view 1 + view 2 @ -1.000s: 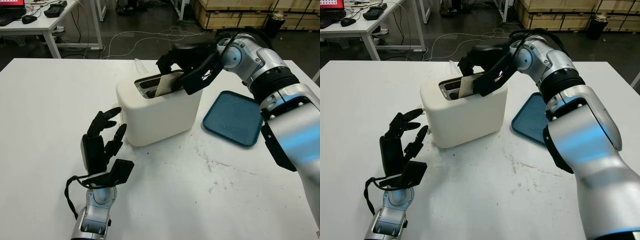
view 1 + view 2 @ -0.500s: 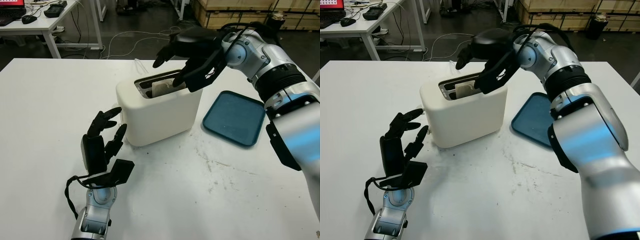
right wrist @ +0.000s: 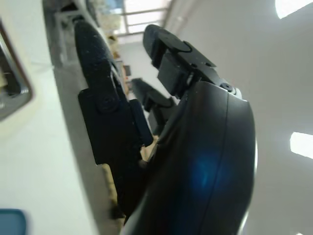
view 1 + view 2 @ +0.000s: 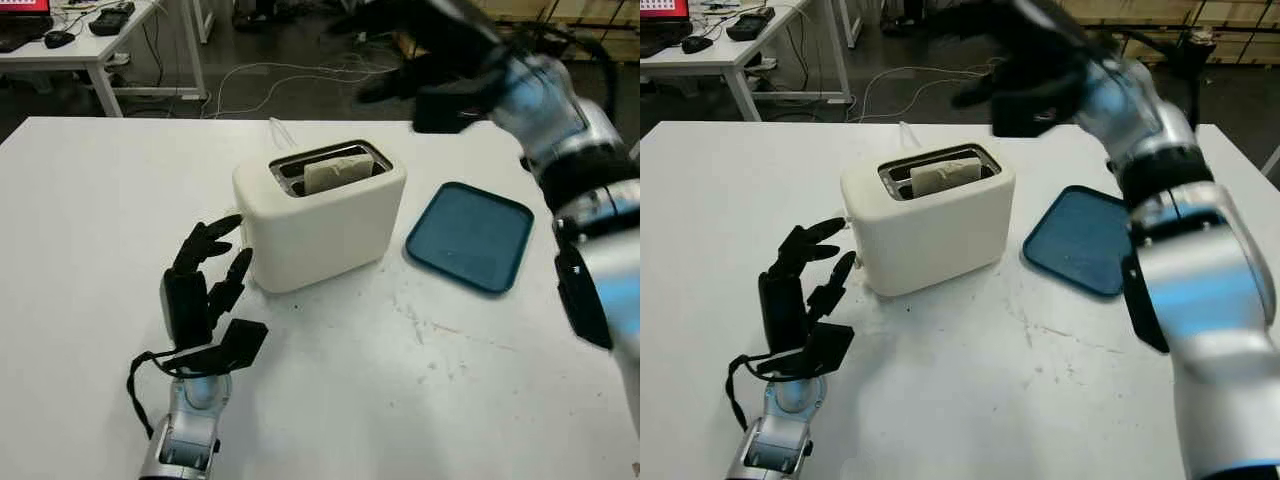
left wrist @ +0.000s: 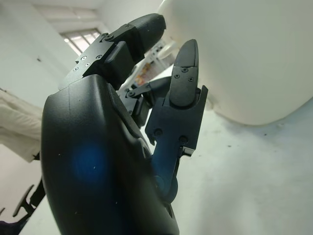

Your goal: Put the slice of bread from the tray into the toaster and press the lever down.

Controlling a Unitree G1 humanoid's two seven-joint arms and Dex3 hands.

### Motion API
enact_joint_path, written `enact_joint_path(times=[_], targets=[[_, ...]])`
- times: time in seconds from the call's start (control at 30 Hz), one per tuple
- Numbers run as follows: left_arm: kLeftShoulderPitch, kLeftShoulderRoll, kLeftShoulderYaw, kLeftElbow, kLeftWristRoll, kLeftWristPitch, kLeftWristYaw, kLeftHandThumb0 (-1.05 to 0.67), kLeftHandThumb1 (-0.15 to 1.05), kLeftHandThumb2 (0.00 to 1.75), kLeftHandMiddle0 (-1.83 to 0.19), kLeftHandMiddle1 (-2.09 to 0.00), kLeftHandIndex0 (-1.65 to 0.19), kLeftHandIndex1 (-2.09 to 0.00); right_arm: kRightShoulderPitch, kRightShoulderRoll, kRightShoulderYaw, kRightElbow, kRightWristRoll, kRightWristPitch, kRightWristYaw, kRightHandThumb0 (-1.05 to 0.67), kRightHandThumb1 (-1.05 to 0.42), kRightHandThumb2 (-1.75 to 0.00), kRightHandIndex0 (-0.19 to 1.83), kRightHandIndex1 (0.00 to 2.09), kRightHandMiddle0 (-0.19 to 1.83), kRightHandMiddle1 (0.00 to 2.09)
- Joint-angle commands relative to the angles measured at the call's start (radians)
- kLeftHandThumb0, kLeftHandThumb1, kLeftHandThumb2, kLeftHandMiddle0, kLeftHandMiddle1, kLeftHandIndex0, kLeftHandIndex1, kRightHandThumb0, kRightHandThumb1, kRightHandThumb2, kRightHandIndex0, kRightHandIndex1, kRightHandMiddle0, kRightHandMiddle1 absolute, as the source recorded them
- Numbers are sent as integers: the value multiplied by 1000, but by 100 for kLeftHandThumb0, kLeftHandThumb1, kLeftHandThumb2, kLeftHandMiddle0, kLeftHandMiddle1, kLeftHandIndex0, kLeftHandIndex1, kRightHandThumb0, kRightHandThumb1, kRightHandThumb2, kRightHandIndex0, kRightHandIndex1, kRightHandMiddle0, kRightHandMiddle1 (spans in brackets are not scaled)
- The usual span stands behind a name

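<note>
My left hand (image 4: pixel 205 275) is open, empty, just beside the toaster (image 4: pixel 320 215), near its lever end. Bread slice (image 4: pixel 338 172) sits in the slot, top poking out. My right hand (image 4: pixel 440 50) is raised above and beyond the toaster, released, empty; tray (image 4: pixel 470 235) below it. Insertion looks done; next: press the lever down.

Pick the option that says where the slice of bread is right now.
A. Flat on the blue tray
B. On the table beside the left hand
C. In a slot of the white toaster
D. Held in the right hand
C: the slice of bread stands in a top slot of the toaster, while the blue tray lies bare.
</note>
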Motion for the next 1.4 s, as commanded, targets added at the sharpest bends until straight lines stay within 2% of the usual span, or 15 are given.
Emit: enact_joint_path(times=[0.0, 0.13, 0.23, 0.47, 0.63, 0.8, 1.07, 1.37], targets=[[-21, 20, 10, -28, 12, 4, -6, -28, 92, 18, -49, -115, -56, -63, 131, -6, -37, -107, 64, -23, 17, -55, -90, -1, 82, 44, 86, 3], [-45, 52, 33, -43, 10, 7, -16, -30, 92, 18, -49, -117, -56, -64, 410, -4, -107, -351, 216, 23, 95, -54, -92, -3, 80, 39, 85, 2], [-62, 69, 47, -49, 14, 10, -15, -29, 92, 17, -50, -117, -57, -64, 571, 19, -154, -471, 271, 88, 93, -49, -91, -3, 86, 31, 86, 1], [-92, 130, 78, -112, 57, 80, -54, -32, 92, 14, -53, -114, -60, -61, 808, 155, -240, -654, 337, 240, 1, -40, -87, 0, 108, 17, 93, 2], [-101, 197, 95, -200, 67, 175, -166, -36, 92, 12, -56, -110, -65, -55, 847, 207, -256, -706, 300, 277, -51, -36, -88, -1, 111, 14, 98, 3], [-111, 277, 104, -272, 65, 250, -295, -37, 92, 5, -65, -106, -74, -48, 856, 248, -261, -740, 306, 342, -69, -42, -91, -1, 114, 13, 99, 2], [-161, 385, 119, -251, 42, 177, -352, -24, 85, 0, -92, -110, -103, -43, 835, 278, -268, -710, 363, 378, -21, -46, -90, 0, 120, 12, 105, 2], [-200, 486, 67, -185, 119, 162, -429, -26, 88, 1, -100, -105, -109, -29, 830, 282, -276, -713, 345, 382, -21, -46, -90, 0, 121, 9, 106, 1]])
